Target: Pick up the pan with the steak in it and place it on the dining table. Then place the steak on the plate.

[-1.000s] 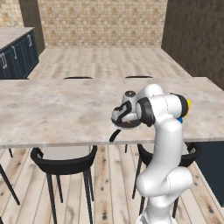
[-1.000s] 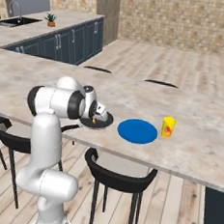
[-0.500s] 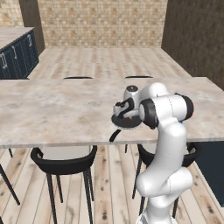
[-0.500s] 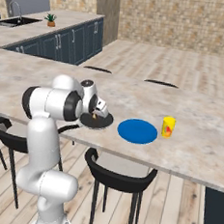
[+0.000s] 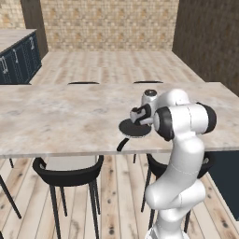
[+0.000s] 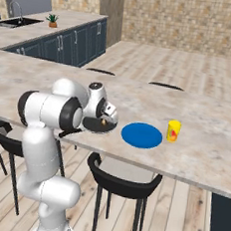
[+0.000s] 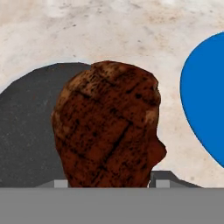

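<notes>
The black pan point(image 5: 133, 128) rests on the dining table point(image 5: 56, 116) near its front edge, with its handle pointing off the edge toward me. My gripper point(image 5: 137, 116) hangs just over the pan point(image 6: 94, 125). In the hand view the reddish-brown steak point(image 7: 105, 135) sits large between my two fingertips, with the gripper point(image 7: 109, 183) shut on it above the dark pan point(image 7: 26, 131). A small orange-brown bit of the steak point(image 6: 104, 120) shows at the gripper point(image 6: 106, 117). The blue plate point(image 6: 141, 135) lies flat just right of the pan and is also in the hand view point(image 7: 205, 96).
A yellow cup point(image 6: 173, 130) stands on the table point(image 6: 204, 146) right of the plate. Black stools point(image 5: 70, 168) point(image 6: 123, 181) are tucked under the near edge. A stone counter with dark blue cabinets point(image 6: 59, 47) runs along the far left.
The arm's elbow has swung a little while the hand stays over the pan. The pan, plate and cup have not moved.
</notes>
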You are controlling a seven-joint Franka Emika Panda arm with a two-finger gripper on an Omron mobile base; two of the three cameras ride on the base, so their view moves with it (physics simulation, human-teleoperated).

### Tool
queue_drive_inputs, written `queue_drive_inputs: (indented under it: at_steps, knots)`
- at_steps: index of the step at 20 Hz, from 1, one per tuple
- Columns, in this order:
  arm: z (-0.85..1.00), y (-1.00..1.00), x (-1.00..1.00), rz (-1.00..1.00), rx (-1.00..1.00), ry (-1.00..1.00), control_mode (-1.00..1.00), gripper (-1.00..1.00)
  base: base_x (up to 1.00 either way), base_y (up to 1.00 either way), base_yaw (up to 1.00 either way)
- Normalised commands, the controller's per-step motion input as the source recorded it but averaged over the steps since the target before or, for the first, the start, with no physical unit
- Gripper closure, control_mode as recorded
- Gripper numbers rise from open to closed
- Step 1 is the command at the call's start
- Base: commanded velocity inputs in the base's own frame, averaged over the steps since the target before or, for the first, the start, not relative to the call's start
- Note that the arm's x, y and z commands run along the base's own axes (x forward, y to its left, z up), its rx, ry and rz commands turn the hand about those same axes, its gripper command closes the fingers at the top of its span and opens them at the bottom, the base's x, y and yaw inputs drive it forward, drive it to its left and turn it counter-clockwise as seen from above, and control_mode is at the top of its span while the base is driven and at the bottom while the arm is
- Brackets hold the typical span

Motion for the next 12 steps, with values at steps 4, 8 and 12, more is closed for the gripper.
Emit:
queue_drive_inputs:
  at_steps: [4, 8, 12]
  knots:
    - [-0.06, -0.81, -0.07, -0.06, 0.01, 0.00, -1.00, 1.00, 0.00, 0.00, 0.00]
    - [-0.11, -0.87, 0.02, -0.06, 0.03, 0.00, -1.00, 1.00, 0.00, 0.00, 0.00]
    - [-0.12, -0.83, 0.15, -0.05, 0.02, 0.00, -1.00, 1.00, 0.00, 0.00, 0.00]
